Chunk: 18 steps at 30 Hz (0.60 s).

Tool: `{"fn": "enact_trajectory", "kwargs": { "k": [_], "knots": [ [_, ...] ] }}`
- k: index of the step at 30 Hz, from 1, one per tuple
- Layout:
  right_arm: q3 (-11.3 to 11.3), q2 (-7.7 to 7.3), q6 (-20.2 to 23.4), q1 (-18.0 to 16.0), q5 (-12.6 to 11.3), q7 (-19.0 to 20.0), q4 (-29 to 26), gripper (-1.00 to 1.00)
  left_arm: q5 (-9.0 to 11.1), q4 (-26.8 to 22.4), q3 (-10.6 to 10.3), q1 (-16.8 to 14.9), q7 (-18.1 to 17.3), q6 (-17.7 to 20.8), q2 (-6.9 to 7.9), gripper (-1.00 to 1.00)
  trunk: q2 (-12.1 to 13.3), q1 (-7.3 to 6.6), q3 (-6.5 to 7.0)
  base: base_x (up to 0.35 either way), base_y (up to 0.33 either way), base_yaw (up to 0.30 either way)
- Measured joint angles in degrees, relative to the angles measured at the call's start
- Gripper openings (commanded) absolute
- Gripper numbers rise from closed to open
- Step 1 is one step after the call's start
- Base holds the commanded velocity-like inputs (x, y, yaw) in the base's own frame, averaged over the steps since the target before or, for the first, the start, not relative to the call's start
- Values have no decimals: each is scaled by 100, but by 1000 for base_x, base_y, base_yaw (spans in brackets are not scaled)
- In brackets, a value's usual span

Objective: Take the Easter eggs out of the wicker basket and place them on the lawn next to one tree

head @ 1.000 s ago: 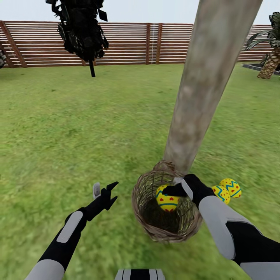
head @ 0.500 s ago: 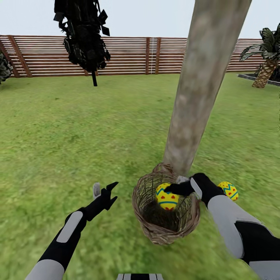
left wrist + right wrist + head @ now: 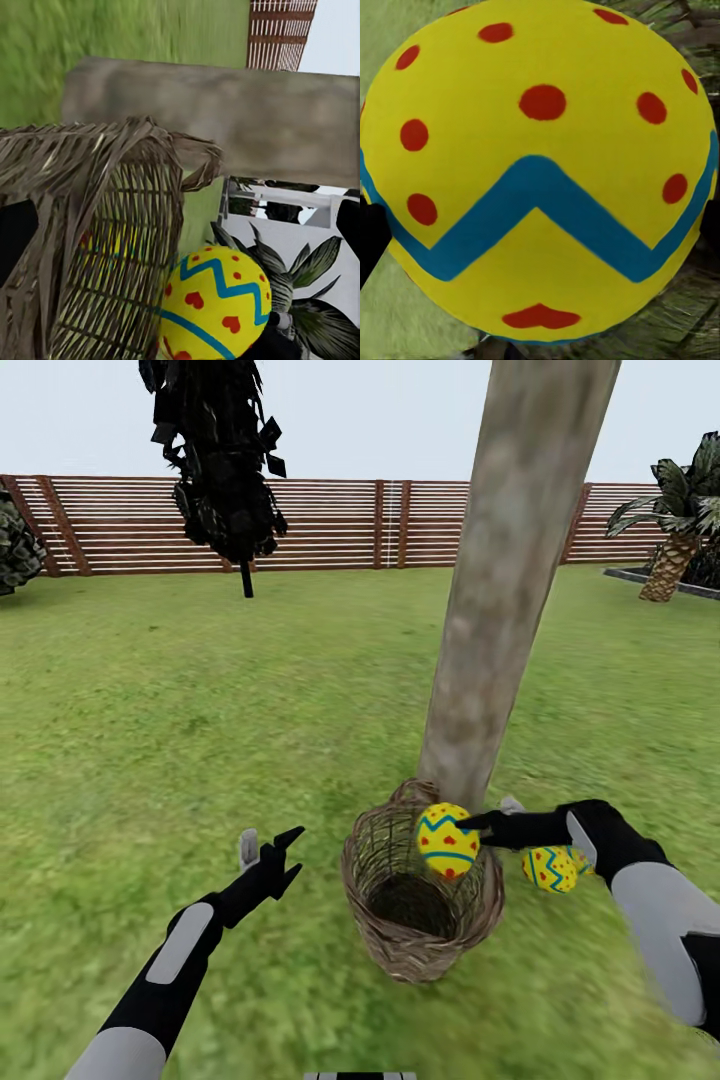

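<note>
Head view, right gripper [image 3: 468,826] holding Easter egg [image 3: 447,841] above wicker basket [image 3: 420,905], left gripper [image 3: 272,852] spread wide

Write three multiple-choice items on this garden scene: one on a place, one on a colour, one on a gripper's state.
1. The held yellow zigzag-banded egg is:
A. above the brown wicker basket's rim
B. on the fence
C. under the left arm

2. Its zigzag band is:
A. green
B. blue
C. white

3. The left gripper is:
A. shut on an egg
B. open, empty over the green lawn
C. inside the basket

Key: A, the right gripper holds it at the rim beside the pale trunk; B, the right wrist view shows blue; B, its fingers are spread, holding nothing.
</note>
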Motion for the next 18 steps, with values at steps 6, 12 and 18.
{"fn": "enact_trajectory", "kwargs": {
  "k": [6, 12, 18],
  "knots": [
    [-19, -409, -8, -2, -4, 693, -12, -100, 9, -419, -44, -1, -14, 6, -11, 100, 0, 0, 1, 0, -299, 0],
    [-19, -404, -11, -1, -10, 691, -6, -100, -43, -2145, -1099, 9, 6, 139, 139, 100, 0, 0, 0, -9, -268, 0],
    [-25, -403, 0, 1, -14, 688, -6, -100, 3, -2266, -1391, 73, -1, 127, 121, 100, 4, -8, 66, -2, -16, 0]
  ]
}}
